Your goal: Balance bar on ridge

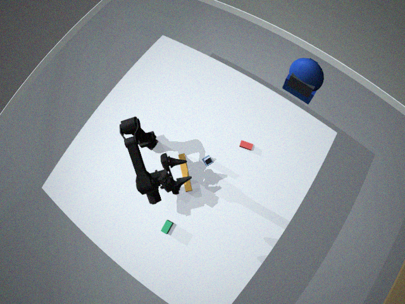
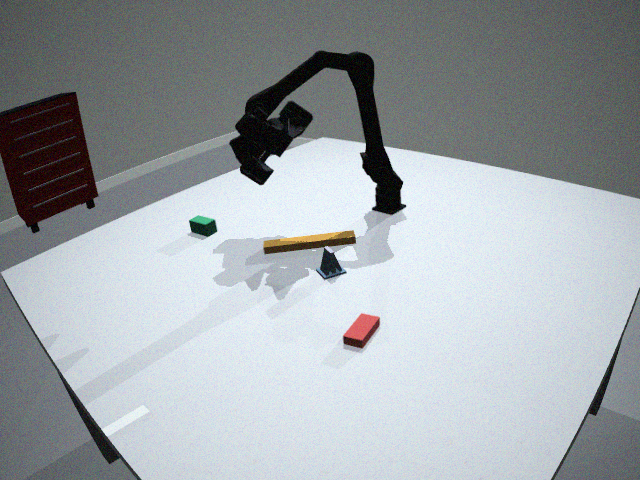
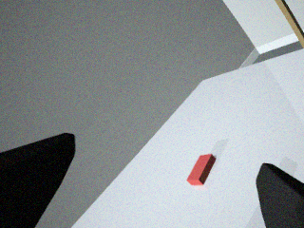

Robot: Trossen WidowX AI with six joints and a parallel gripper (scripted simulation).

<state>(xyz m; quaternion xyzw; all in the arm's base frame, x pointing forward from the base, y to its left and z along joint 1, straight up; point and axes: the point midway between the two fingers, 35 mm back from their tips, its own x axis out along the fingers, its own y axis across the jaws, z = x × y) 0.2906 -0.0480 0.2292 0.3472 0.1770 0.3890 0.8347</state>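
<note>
Lying flat on worktop (image 2: 465, 289), just behind ridge (image 2: 329, 263), not yet balancing: bar (image 2: 309, 241). Hovering high above, fingers spread wide, holding nothing: gripper (image 1: 179, 170). Looking stiff, light, likely smooth; pinching at mid-length across narrow sides probably best.

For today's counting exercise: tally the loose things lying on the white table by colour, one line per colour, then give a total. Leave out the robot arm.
Yellow: 1, the bar
Dark with blue base: 1, the ridge
Red: 1, a block
Green: 1, a block
Total: 4
</note>
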